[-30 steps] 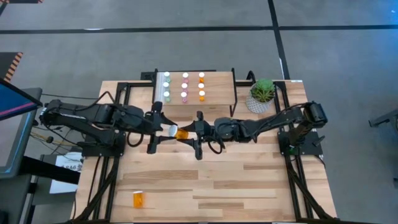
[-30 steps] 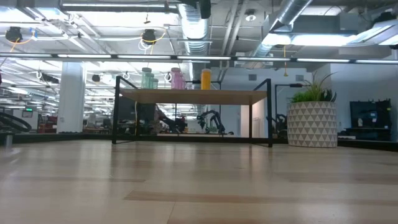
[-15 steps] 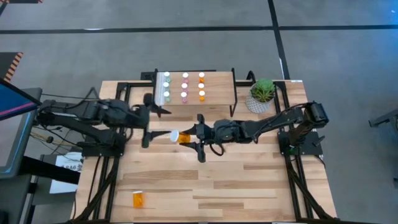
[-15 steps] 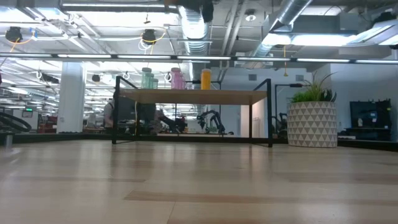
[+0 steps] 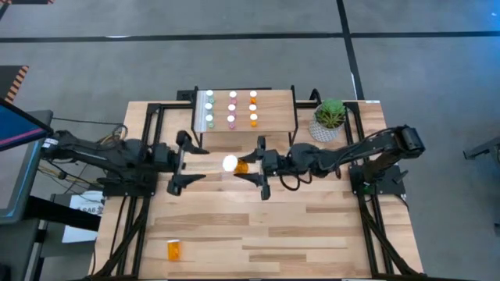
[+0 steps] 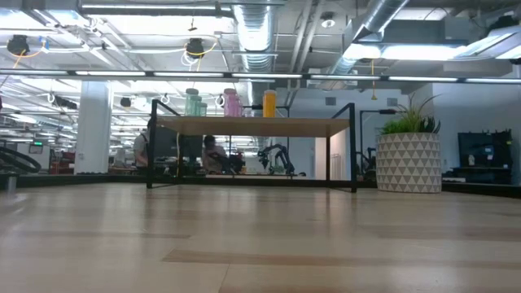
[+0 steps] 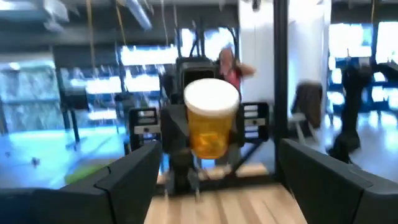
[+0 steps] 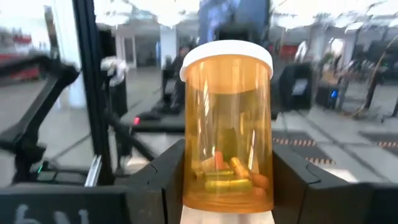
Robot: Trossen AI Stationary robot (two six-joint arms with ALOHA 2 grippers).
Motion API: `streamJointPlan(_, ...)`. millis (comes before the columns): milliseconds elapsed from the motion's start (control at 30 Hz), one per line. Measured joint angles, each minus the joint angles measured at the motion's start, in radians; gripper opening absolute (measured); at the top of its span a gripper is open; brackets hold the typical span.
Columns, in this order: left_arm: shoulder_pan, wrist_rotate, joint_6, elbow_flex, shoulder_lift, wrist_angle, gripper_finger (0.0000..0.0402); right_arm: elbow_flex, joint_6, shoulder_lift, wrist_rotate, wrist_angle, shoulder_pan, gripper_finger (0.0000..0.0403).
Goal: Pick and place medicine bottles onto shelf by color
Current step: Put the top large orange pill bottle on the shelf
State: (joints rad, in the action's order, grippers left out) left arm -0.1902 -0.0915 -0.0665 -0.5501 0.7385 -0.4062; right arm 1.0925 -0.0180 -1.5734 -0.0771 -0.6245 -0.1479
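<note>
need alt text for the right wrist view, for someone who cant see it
An orange medicine bottle with a white cap stands upright between the right gripper's dark fingers, a few capsules visible at its bottom. Behind it are a black metal post and a blurred room.

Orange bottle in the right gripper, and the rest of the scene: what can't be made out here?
- Low view: neither arm nor the held orange bottle shows; both are above its frame.
- High view: right gripper covers only part of the bottle's body; the rest shows beside its white cap.
- Low view: only some bottles on the shelf show; the nearer ones hide the rest.
- Left wrist view: motion blur smears the background.
- High view: the orange bottle lying near the table's front edge is too small to read its label.
</note>
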Motion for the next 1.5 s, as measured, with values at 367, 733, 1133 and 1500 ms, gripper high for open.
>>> streamJointPlan(367, 0.001, -0.066, -0.054, 0.053, 0.272, -0.38, 0.0316, -0.021, 0.029, -0.004, -0.001, -0.048, 0.014, 0.0189)
streamJointPlan(733, 0.034, -0.066, -0.033, -0.026, 0.434, -0.483, 0.0316, -0.02, 0.043, -0.004, -0.001, 0.009, 0.014, 0.0191)
streamJointPlan(1133, 0.044, 0.002, 0.034, -0.029, 0.442, -0.501, 0.0316, -0.02, 0.056, -0.004, -0.002, 0.057, 0.013, 0.0194)
streamJointPlan(1500, 0.044, 0.007, 0.008, -0.029, 0.442, -0.502, 0.0316, -0.02, 0.09, -0.004, -0.002, 0.095, 0.013, 0.0195)
